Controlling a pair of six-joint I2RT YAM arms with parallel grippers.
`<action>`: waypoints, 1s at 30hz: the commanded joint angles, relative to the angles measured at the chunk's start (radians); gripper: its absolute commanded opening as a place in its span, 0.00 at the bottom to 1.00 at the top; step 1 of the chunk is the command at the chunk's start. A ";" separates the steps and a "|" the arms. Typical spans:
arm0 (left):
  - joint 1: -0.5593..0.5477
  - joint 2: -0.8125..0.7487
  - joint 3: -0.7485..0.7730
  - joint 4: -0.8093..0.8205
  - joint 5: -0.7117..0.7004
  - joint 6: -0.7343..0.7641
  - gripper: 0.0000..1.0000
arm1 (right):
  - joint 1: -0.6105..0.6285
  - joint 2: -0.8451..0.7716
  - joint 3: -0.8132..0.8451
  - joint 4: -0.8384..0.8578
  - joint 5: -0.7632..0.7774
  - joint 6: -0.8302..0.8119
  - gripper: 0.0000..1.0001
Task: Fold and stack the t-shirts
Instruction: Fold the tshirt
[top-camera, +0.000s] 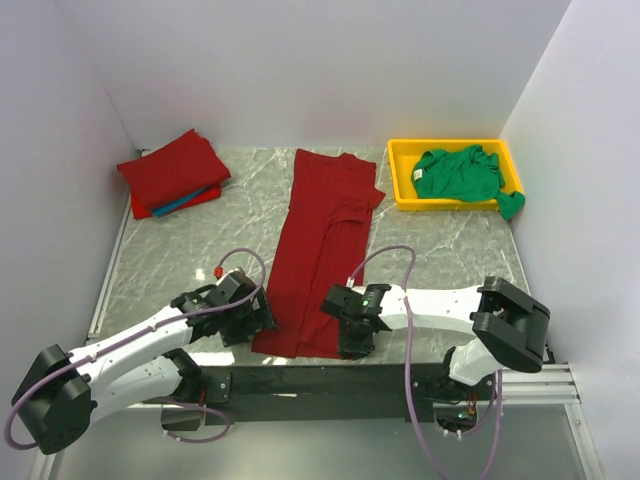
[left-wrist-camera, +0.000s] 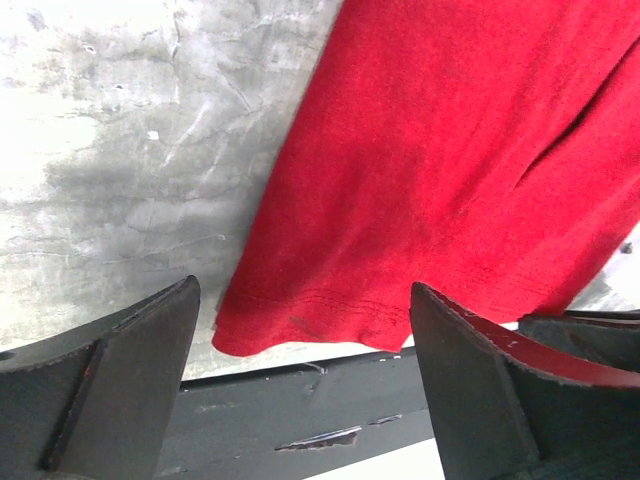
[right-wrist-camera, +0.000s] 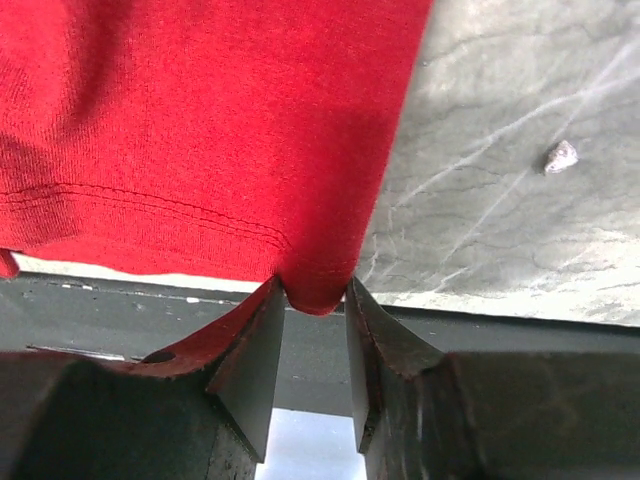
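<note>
The red shirt (top-camera: 325, 250) lies flat in the middle of the table (top-camera: 180, 270), folded lengthwise into a long strip that runs from the far side to the near edge, with its collar end far and its hem near. A sleeve fold shows on its right side about halfway along. The left claw (top-camera: 255, 315) sits at the near left corner of that hem. In the left wrist view the left claw (left-wrist-camera: 300, 300) stands wide, one finger over bare table to the left and the other over the cloth to the right, with the hem corner of the red shirt (left-wrist-camera: 450, 170) between them and neither finger closed on it. The right claw (top-camera: 355, 335) is at the near right corner of the hem. In the right wrist view the right claw (right-wrist-camera: 315, 290) is narrow, and the corner of the red shirt (right-wrist-camera: 200, 130) dips between the two fingertips; whether they already pinch it cannot be told. Below both claws runs the dark rail (top-camera: 330, 378) along the near edge. At the far left rests a stack (top-camera: 172, 168) of folded red shirts with a blue shirt (top-camera: 185, 203) showing between the layers. At the far right a green shirt (top-camera: 460, 175) lies crumpled in the yellow tray (top-camera: 400, 150), one part hanging over its right rim.
</note>
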 joint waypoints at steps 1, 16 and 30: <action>-0.005 0.011 0.007 0.020 -0.023 0.013 0.91 | 0.008 -0.046 -0.023 -0.034 0.051 0.034 0.36; -0.035 0.086 -0.033 0.054 -0.016 -0.004 0.66 | -0.010 -0.141 -0.162 0.081 0.068 0.066 0.12; -0.130 0.094 0.013 -0.076 -0.117 -0.093 0.53 | -0.024 -0.139 -0.187 0.107 0.062 0.081 0.00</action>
